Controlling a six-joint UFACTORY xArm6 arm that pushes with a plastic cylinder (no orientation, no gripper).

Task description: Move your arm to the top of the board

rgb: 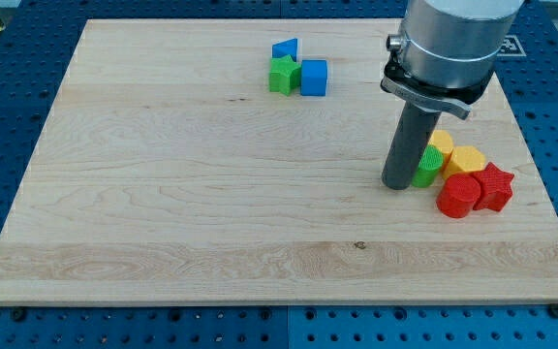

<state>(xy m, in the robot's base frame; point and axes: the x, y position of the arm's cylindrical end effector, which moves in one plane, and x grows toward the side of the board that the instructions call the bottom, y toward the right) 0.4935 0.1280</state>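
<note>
Blue perforated metal surrounds a pale wooden board that fills most of the view. On this board the blocks lie in two groups, well apart from each other.

Near the view's top, a little right of the middle, three blocks touch each other: a blue triangular block at the back, a green star-shaped block in front of it, and a blue cube just to the right of the star.

At the view's right side, lower down, five blocks are packed together. A green block, whose shape is partly hidden, stands at the left of this group. Behind it there is a yellow block with a rounded top, and beside that a yellow hexagonal block. In front of them a red cylinder stands next to a red star-shaped block, and these two touch.

The arm comes down from the view's top right and ends in a dark rod. The tip rests on the board just at the left of the green block; it seems to touch it, but this cannot be told for certain. The rod has no jaws and holds nothing. The tip is in the right half of the board, about halfway between top and bottom edge, well below the top group.
</note>
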